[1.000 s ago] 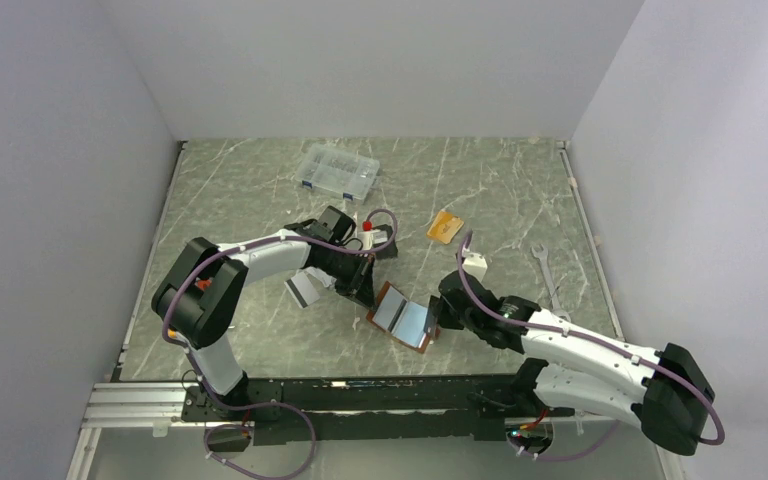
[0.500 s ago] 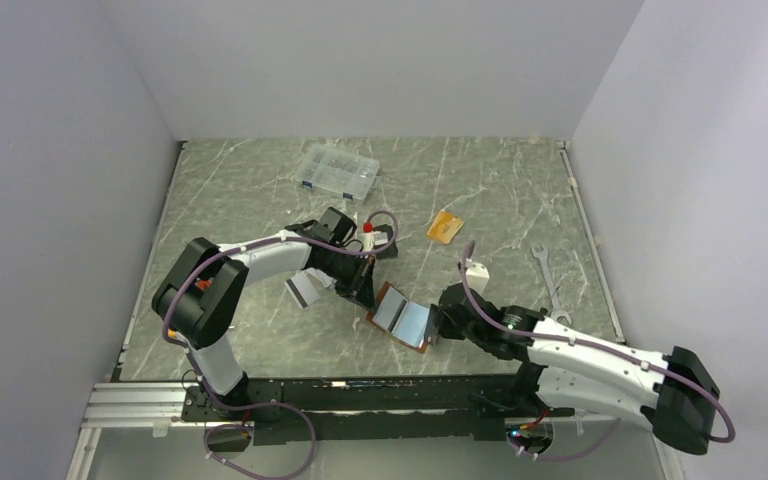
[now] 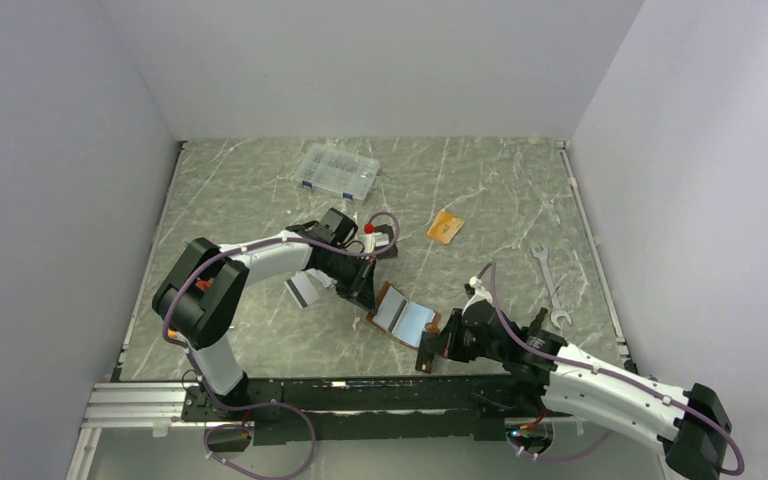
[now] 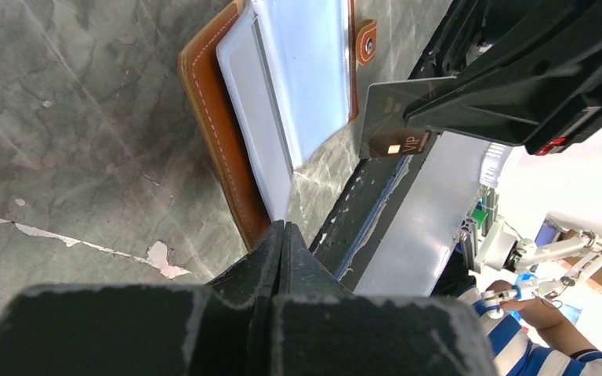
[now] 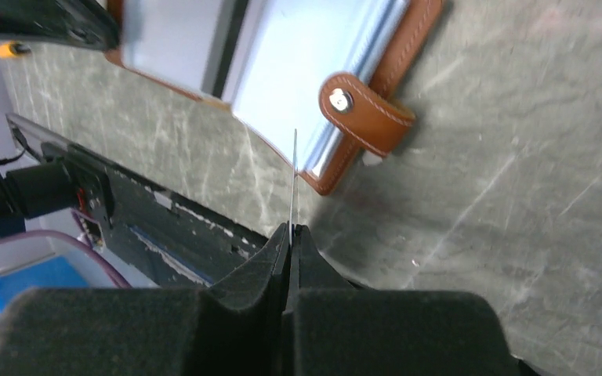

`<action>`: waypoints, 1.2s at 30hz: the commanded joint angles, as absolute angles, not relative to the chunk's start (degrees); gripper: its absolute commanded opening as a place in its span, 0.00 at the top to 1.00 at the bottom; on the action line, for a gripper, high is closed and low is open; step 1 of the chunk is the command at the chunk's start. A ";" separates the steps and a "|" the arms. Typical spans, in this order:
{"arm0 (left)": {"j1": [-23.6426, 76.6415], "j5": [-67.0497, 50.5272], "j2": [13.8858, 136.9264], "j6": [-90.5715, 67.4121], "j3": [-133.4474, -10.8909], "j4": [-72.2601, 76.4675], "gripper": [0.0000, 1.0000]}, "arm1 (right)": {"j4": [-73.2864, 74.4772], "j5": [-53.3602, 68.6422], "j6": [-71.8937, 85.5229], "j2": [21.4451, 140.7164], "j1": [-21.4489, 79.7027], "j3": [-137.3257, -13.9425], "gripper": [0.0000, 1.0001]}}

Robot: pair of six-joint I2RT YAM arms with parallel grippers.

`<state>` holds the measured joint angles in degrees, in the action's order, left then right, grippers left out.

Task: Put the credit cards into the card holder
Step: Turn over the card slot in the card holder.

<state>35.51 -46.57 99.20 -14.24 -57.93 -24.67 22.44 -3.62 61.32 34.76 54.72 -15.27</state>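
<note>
The brown leather card holder [image 3: 403, 318] lies open on the table, its clear sleeves [image 4: 298, 70] up and its snap strap [image 5: 364, 117] sticking out to the side. My right gripper [image 3: 443, 342] is shut on a grey credit card [image 4: 396, 117], held on edge just off the holder's near right corner. That card shows edge-on [image 5: 293, 180] in the right wrist view. My left gripper [image 4: 282, 227] is shut, its tips against the holder's left corner. An orange credit card [image 3: 445, 227] lies further back. A silver credit card [image 3: 302, 290] lies beside the left arm.
A clear compartment box [image 3: 337, 171] stands at the back left. A wrench [image 3: 548, 283] lies to the right. A small red-capped item [image 3: 368, 228] sits behind the left wrist. The black rail [image 3: 360, 390] runs along the near edge, close to the right gripper.
My right arm has pulled back from the holder's right edge toward the near rail, carrying the grey card. The left arm and the holder have stayed in place.
</note>
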 commanded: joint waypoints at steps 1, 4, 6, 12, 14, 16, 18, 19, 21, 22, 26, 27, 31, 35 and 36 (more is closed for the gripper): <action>35.97 -46.21 97.78 -13.08 -58.67 -24.33 1.00 | 21.99 5.36 65.34 34.59 53.24 -13.35 1.00; 36.10 -46.32 97.78 -13.03 -58.78 -24.31 1.00 | 21.81 8.13 66.10 35.55 51.89 -12.09 1.00; 36.28 -46.28 97.67 -12.97 -58.77 -24.28 1.00 | 21.03 8.98 65.99 35.72 50.96 -11.48 1.00; 36.34 -46.30 97.47 -12.94 -58.80 -24.45 1.00 | 18.27 13.70 63.40 35.72 44.89 -9.75 1.00; 36.33 -46.32 97.47 -12.90 -58.87 -24.41 1.00 | 17.68 15.01 61.97 35.35 43.03 -9.48 1.00; 36.35 -46.32 97.47 -12.84 -58.99 -24.52 1.00 | 17.16 16.14 61.27 35.42 41.67 -9.17 1.00; 36.34 -46.31 97.47 -12.86 -59.01 -24.49 1.00 | 16.91 16.68 60.70 35.46 41.01 -8.92 1.00; 36.38 -46.35 97.54 -12.88 -58.96 -24.51 1.00 | 16.88 16.83 60.52 35.32 40.91 -8.95 1.00; 36.41 -46.41 97.63 -12.94 -58.91 -24.37 1.00 | 16.97 17.18 60.42 34.65 40.81 -8.90 1.00; 36.39 -46.41 97.64 -12.94 -58.97 -24.46 1.00 | 17.19 17.17 60.39 34.29 40.79 -8.94 1.00; 36.40 -46.40 97.67 -12.96 -59.01 -24.46 1.00 | 15.88 18.01 60.43 33.77 40.78 -8.26 1.00; 36.40 -46.41 97.65 -13.00 -59.02 -24.47 1.00 | 15.34 18.19 60.46 34.08 40.78 -8.18 1.00; 36.41 -46.38 97.49 -12.83 -59.05 -24.50 1.00 | 14.37 18.28 60.03 35.34 40.81 -7.95 1.00; 36.43 -46.40 97.39 -12.84 -59.02 -24.55 1.00 | 13.34 18.38 60.39 36.37 40.75 -7.53 1.00; 36.47 -46.41 97.38 -12.76 -59.07 -24.61 1.00 | 13.24 18.45 60.55 36.39 40.82 -7.27 1.00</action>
